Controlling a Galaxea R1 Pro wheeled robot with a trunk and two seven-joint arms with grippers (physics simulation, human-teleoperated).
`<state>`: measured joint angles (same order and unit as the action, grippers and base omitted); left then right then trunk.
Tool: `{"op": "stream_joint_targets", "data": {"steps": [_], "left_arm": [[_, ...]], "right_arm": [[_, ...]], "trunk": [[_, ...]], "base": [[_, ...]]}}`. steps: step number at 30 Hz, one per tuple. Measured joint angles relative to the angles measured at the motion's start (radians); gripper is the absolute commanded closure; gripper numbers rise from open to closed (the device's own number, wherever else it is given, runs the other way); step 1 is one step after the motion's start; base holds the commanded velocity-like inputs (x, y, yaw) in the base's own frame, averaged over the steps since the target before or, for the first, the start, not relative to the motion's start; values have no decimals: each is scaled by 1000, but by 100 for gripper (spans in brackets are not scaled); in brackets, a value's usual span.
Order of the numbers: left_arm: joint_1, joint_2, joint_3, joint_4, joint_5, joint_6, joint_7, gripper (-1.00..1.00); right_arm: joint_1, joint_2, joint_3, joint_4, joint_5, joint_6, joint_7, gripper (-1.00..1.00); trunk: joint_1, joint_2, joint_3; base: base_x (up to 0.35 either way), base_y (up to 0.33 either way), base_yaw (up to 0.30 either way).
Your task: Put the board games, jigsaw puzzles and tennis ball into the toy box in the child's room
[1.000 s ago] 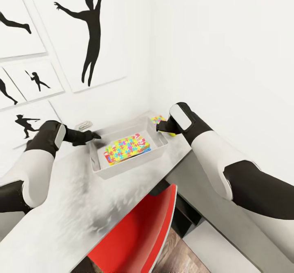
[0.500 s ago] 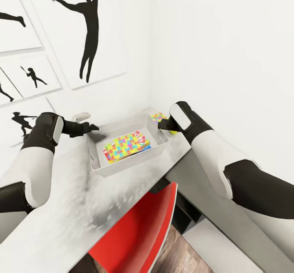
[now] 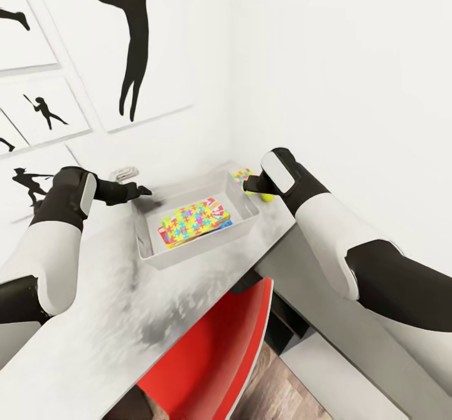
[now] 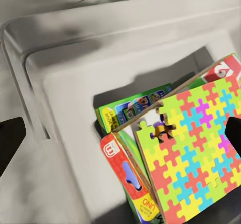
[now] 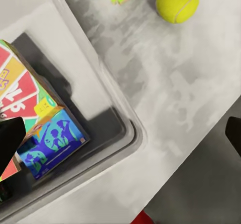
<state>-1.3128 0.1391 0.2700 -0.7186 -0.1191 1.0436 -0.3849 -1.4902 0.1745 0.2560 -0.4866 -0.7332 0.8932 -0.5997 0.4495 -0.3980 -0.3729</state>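
A red chair (image 3: 216, 351) stands tucked against the near edge of the table (image 3: 81, 332). Farther back on the tabletop sits the toy box (image 3: 194, 247), holding stacked board games (image 4: 128, 108) with a jigsaw puzzle (image 3: 191, 221) on top. Beyond its right end lie the tennis ball (image 3: 268, 197) and the second puzzle (image 3: 240, 176). The left gripper (image 3: 143, 190) hovers over the box's left rim, fingers spread and empty; the right gripper (image 3: 250, 186) hangs near the ball, also spread, holding nothing.
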Motion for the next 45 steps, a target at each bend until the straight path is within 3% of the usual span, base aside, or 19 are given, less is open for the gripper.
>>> {"op": "stream_joint_targets", "data": {"steps": [28, 45], "left_arm": [[-1, 2, -5, 1, 1, 0, -3, -100], [-1, 1, -4, 1, 5, 0, -3, -100]], "right_arm": [[8, 0, 2, -58, 0, 7, 0, -100], [9, 0, 4, -58, -2, 7, -1, -100]], "trunk": [[0, 0, -7], [0, 0, -7]], "base": [[0, 0, 4], [0, -118, 249]]}}
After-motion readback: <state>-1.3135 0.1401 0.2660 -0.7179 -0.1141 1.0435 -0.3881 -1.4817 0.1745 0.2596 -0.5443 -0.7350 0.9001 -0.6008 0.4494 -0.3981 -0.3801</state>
